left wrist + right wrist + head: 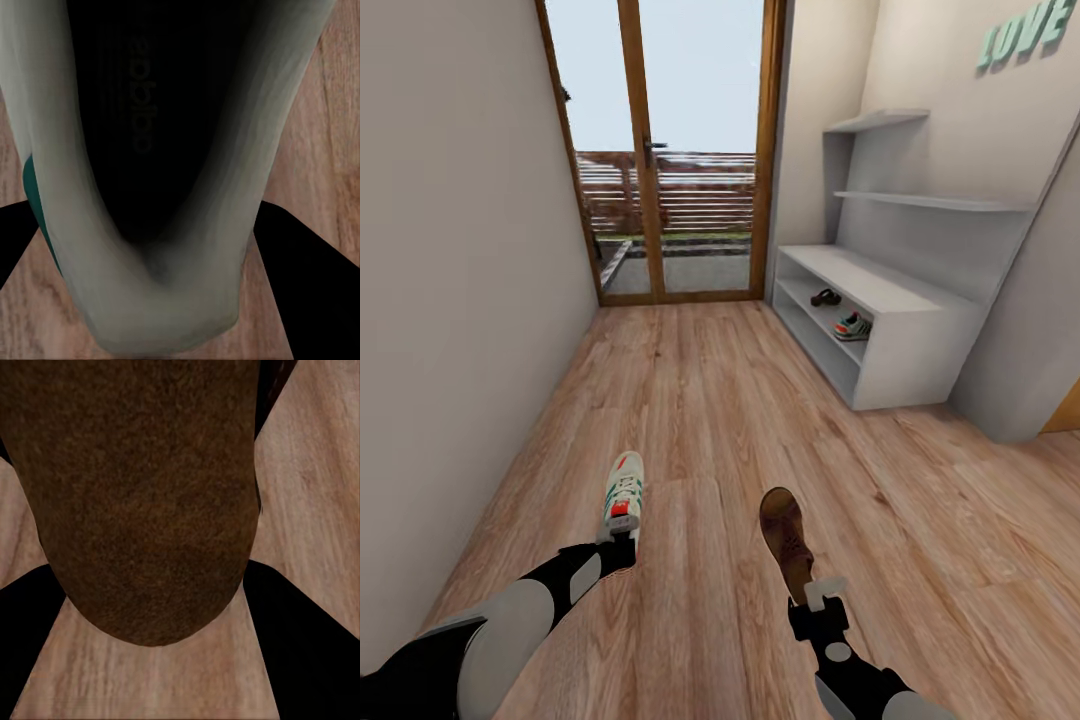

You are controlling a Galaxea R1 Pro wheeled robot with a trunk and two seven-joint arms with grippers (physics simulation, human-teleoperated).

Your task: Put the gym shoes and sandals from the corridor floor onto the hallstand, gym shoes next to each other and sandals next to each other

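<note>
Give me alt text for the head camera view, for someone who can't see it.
Two robot arms each hold a shoe over a wood-plank corridor floor: the left gripper a white sneaker with green stripes, the right gripper a brown leather sandal. Ahead right, a white-grey shoe rack already shelves another sandal and sneaker.

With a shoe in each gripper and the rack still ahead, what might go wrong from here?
1. The left gripper holds the gym shoe only by its heel, so it could tip out in transit.
2. The sandal in the right gripper sticks far forward and may catch the hallstand, whose upper compartment already holds a sandal and gym shoe.
</note>
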